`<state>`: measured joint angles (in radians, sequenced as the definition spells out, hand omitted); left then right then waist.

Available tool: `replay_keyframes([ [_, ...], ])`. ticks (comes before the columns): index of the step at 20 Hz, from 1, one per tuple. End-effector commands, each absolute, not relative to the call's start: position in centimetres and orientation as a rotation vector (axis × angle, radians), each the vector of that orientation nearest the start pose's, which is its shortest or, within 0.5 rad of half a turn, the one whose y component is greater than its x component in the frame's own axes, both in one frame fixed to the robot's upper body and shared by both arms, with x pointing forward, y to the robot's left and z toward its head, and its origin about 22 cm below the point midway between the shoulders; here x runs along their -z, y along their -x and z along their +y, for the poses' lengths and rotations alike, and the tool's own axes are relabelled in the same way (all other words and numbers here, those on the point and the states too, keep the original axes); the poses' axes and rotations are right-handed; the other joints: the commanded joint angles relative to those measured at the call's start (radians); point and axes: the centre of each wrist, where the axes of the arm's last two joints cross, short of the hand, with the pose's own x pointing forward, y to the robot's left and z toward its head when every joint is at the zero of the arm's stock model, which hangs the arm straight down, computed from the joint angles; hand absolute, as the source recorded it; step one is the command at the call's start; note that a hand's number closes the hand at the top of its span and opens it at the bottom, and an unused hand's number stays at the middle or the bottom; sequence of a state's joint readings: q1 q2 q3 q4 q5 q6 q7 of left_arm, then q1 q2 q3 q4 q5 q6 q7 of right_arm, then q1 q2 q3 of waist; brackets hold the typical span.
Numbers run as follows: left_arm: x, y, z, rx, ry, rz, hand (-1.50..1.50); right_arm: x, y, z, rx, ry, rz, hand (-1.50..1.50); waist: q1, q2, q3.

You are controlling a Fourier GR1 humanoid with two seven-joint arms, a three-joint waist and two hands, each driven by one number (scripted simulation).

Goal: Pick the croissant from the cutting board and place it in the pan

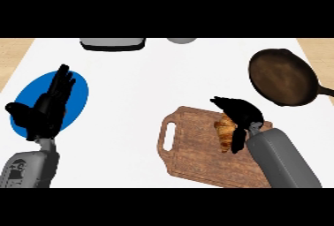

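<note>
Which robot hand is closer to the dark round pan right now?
Right robot hand, on the golden croissant, sits just below-left of the dark round pan; left robot hand rests far left.

Golden-brown ridged croissant [225,131]; reddish-brown wood-grain cutting board [195,154]; dark brown round pan [282,76]; blue oval plate [75,95]; white desk [169,75]; black hands.

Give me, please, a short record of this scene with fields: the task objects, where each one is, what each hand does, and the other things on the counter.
object to move: golden-brown croissant, lying on the board's right part
board: brown wooden cutting board with a handle slot at its left
goal: dark round pan at the far right, nothing in it
right hand: over the croissant, fingers not yet closed round it
left hand: open, resting over a blue oval plate
far edge: grey tray-like object, partly cut off
</note>
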<state>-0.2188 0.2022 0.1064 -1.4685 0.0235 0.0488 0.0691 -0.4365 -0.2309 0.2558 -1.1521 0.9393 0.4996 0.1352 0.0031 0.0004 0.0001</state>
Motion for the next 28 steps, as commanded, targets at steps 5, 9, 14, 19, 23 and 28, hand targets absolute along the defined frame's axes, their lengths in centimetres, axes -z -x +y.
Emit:
replay_keyframes([
  [5, -5.3, -29.9, 26.3, 0.064, -0.185, -1.619, 0.0, 0.5, -32.5, -19.2, -1.608, 0.434, -1.044, 1.5, 0.0, 0.0, 0.0],
  [9, -5.7, -30.3, 25.2, 0.045, -0.199, -1.623, 0.0, 1.3, -32.7, -18.8, -1.622, 0.437, -1.034, 1.5, -0.001, 0.0, 0.0],
  [14, -3.8, -29.8, 27.9, 0.027, -0.212, -1.624, 0.0, -0.1, -32.6, -13.7, -1.481, 0.49, -0.992, 1.5, -0.005, 0.0, -0.001],
  [19, -4.7, -29.9, 25.5, 0.061, -0.201, -1.621, 0.0, -0.6, -30.0, -8.7, -1.352, 0.573, -0.932, 1.5, 0.009, -0.001, 0.0],
  [23, -5.6, -28.6, 28.9, 0.049, -0.206, -1.621, 0.0, -1.4, -28.4, -8.7, -1.208, 0.767, -1.094, 1.5, -0.001, -0.007, 0.0],
  [28, -4.5, -28.7, 28.0, 0.042, -0.196, -1.609, 0.0, -6.3, -29.5, -10.3, -1.026, 0.994, -1.374, 1.5, -0.012, -0.007, 0.0],
])
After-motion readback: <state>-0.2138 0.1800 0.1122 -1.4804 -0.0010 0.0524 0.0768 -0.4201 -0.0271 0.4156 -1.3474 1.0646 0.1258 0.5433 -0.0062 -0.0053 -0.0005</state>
